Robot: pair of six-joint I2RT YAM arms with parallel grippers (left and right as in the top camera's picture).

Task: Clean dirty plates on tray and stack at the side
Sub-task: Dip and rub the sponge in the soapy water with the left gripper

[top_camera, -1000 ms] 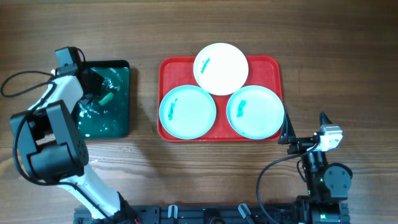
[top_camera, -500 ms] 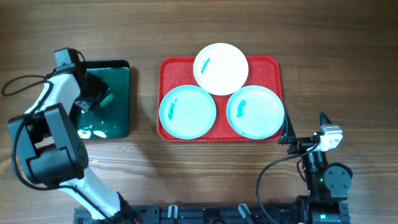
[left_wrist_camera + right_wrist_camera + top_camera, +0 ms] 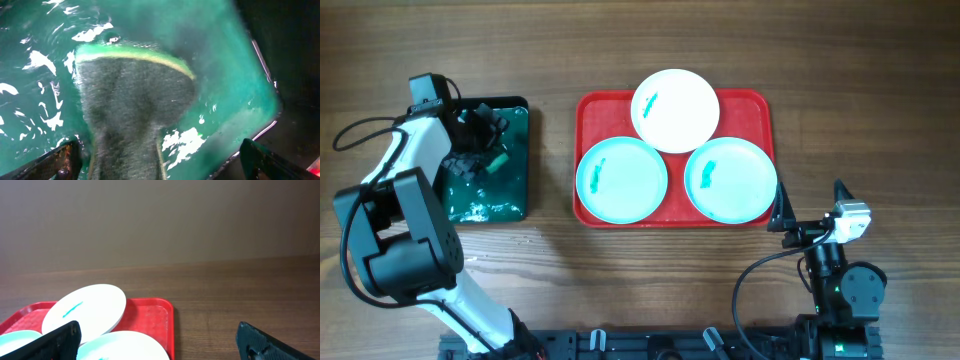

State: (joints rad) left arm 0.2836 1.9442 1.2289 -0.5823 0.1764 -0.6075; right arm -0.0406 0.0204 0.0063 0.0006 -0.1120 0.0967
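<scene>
Three plates lie on the red tray [image 3: 760, 105]: a white plate [image 3: 675, 110] at the back and two light turquoise plates [image 3: 622, 180] [image 3: 730, 180] in front, each with a teal smear. My left gripper [image 3: 478, 140] hangs open over the dark green tray [image 3: 512, 195]. In the left wrist view a sponge [image 3: 132, 105] with a dark scouring face and a yellow-green edge lies in the water between the spread fingers [image 3: 62, 159]. My right gripper [image 3: 810, 200] stands open just off the red tray's front right corner. Its own view shows the white plate [image 3: 85, 310] and the red tray [image 3: 152, 317].
The dark green tray [image 3: 225, 90] holds shallow water with bright glints, and its rim [image 3: 262, 132] runs close to my left gripper's right finger. Bare wooden table [image 3: 880, 120] lies right of the red tray. A cable [image 3: 355, 130] loops left of the left arm.
My left gripper has gone from shut to wide open over the dark green tray, and the sponge now lies loose between its fingers. The right arm and the plates have not moved.
</scene>
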